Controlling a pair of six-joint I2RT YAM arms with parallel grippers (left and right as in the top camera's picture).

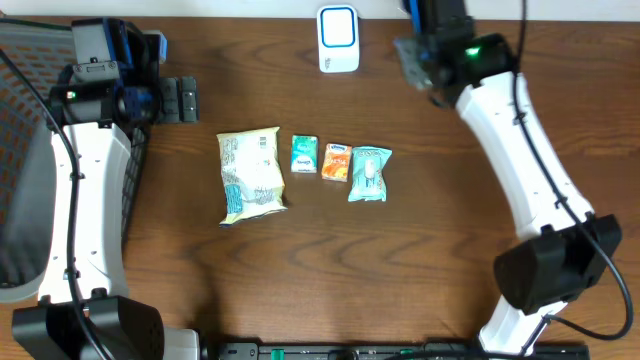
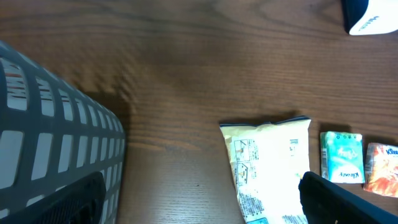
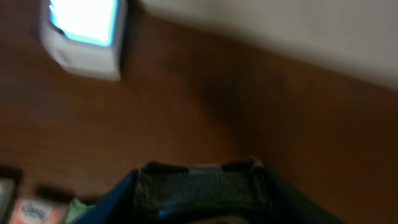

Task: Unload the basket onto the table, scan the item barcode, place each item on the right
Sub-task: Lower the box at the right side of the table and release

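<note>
Wooden desk (image 1: pixel 300 290): packets (image 1: pixel 250 175) lie spread before the wide left fingers (image 2: pixel 348 199) for easy picking; right fingers (image 1: pixel 418 58) near the scanner (image 1: pixel 338 38), grip unclear.

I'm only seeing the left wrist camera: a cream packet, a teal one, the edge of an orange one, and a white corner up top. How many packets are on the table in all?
Observer: Four, in a row: past the orange packet lies a pale blue-green packet that your view cuts off.
Operator: And that white corner?
Observer: A small white scanner with a blue-lit face, at the far edge of the table, behind the row.
Operator: Where is the other arm?
Observer: The right fingers hover just right of the scanner, away from the packets; too blurred to tell whether they hold anything.
</note>
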